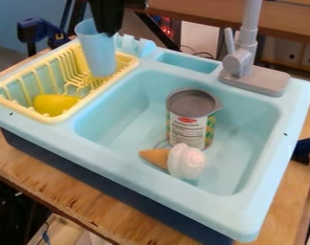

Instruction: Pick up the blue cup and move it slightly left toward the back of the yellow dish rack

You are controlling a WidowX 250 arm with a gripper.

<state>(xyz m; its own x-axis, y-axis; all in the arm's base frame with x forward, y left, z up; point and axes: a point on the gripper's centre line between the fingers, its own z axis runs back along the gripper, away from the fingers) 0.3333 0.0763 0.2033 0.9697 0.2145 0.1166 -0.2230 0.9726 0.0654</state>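
blue cup (99, 53) near upright, mouth up

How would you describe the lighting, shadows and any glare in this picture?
Camera view: soft light, with gentle shading and no harsh glare on the sink; the gripper reads as nearly solid black; below the wooden table, deep shadow at lower left.
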